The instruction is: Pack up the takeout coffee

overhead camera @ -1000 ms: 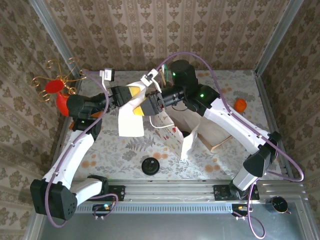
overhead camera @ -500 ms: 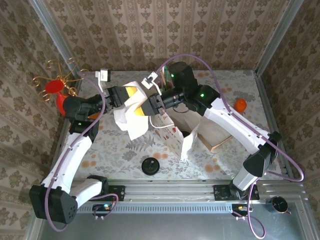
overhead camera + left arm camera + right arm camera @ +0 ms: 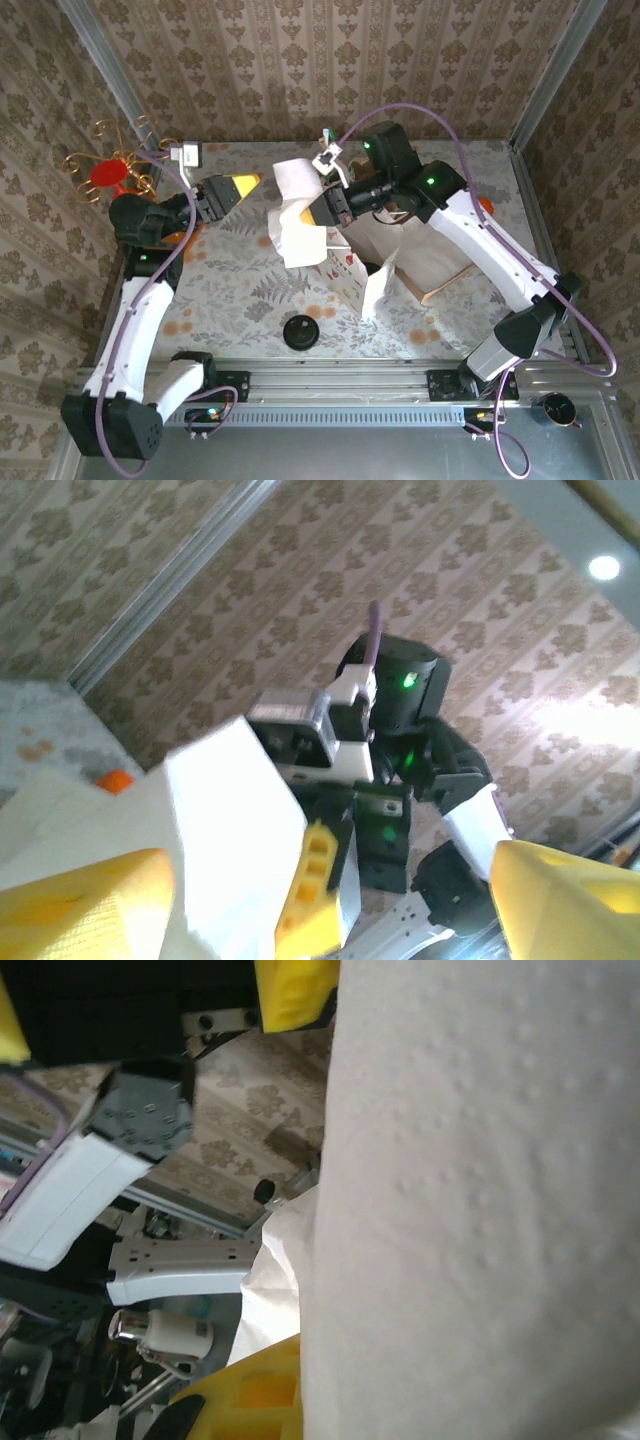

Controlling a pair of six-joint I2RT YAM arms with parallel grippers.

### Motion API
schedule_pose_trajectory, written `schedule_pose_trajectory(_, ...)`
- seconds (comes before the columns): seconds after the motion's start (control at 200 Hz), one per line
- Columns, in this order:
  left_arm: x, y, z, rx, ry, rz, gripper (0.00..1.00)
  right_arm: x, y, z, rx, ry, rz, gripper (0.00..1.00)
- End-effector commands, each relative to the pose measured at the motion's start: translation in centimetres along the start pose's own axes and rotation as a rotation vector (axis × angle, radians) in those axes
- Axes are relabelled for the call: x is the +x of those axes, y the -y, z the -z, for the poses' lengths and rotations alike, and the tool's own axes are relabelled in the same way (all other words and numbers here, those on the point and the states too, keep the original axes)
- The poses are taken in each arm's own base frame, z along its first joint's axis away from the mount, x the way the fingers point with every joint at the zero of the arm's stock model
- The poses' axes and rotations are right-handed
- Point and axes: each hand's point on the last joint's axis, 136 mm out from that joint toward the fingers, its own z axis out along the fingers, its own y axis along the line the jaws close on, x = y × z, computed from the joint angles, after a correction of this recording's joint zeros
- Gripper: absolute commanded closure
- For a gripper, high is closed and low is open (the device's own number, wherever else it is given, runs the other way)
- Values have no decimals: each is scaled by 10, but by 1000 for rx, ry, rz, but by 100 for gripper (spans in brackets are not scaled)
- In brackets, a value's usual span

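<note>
**Clerk:** Starting at the near edge, what are you seeing?

**Inspector:** A flat black lid disc (image 3: pixel 301 331) is lying alone on the floral tabletop (image 3: pixel 230 295), at six o'clock from the table's middle, just ahead of the arm bases.

**Clerk:** And beyond it?

**Inspector:** A white paper bag (image 3: pixel 376 290) is sitting toward three o'clock, with a printed flap hanging on its centre side. A small dark shape (image 3: pixel 372 268) is showing in its opening. I cannot tell whether that is the lid of the takeout coffee, so I am recording the cup's position as unconfirmed.

**Clerk:** The right arm?

**Inspector:** The right gripper (image 3: pixel 318 212) is hovering over the middle of the table. Its yellow fingers are pinching fully together on a white embossed napkin (image 3: pixel 293 238), and the sheet is hanging crumpled beneath them. Whether its lower edge is touching the table, I cannot tell.

**Clerk:** The left?

**Inspector:** The left gripper (image 3: pixel 240 186) is pointing at the napkin from the nine o'clock side, near it but apart. Its fingers are standing wide and holding nothing.

**Clerk:** Farther back?

**Inspector:** A small orange object (image 3: pixel 482 209) is sitting at two o'clock beside the right forearm. A red ornament (image 3: pixel 105 174) with gold wire curls is standing at ten o'clock by the far-left corner.
</note>
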Motion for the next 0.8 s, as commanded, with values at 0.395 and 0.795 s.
schedule_pose_trajectory(0.395, 53, 61, -17, -53, -271, -839, 2, 10, -14, 17, -7, -55, -24, 100)
schedule_pose_trajectory(0.795, 65, 74, -69, 40, -408, -1110, 0, 4, -61, 29, -69, -49, 45, 100)
